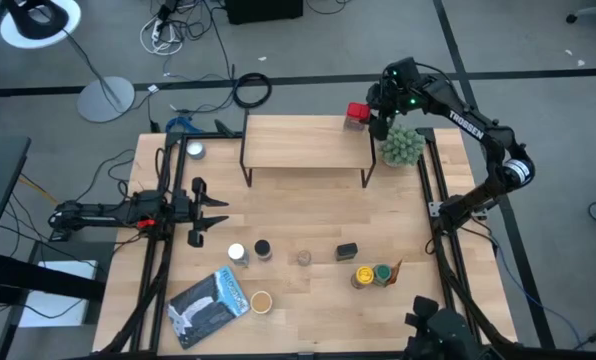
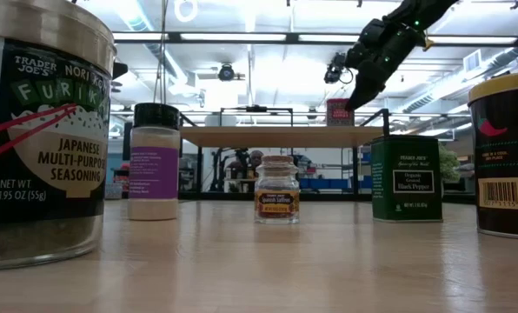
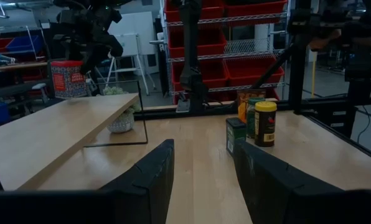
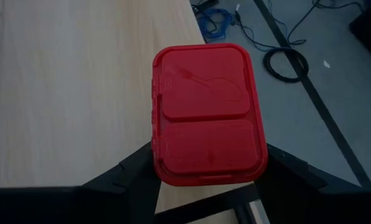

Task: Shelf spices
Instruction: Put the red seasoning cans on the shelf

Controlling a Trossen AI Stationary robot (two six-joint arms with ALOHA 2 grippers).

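The shelf stands at the table's far middle, a light wood board on black legs. A tin with a red lid stands on its far right corner; it also shows in the low view and the right wrist view. My right gripper is part open around it, not yet shut. My left gripper is open and empty over the table's left side, pointing right. Several spice jars lie along the near side: white lid, black lid, dark green tin, yellow lid, green lid, tan lid. My right gripper has the red-lidded tin between its two fingers, on its two long sides just below the lid's rim. The fingers slant down from the table's right side. The tin stands upright with its base on the shelf's top board.
A fuzzy green plant stands just right of the shelf, under my right arm. A silver-blue pouch lies at the near left. A small glass jar stands mid-table. A silver-lidded jar stands left of the shelf.
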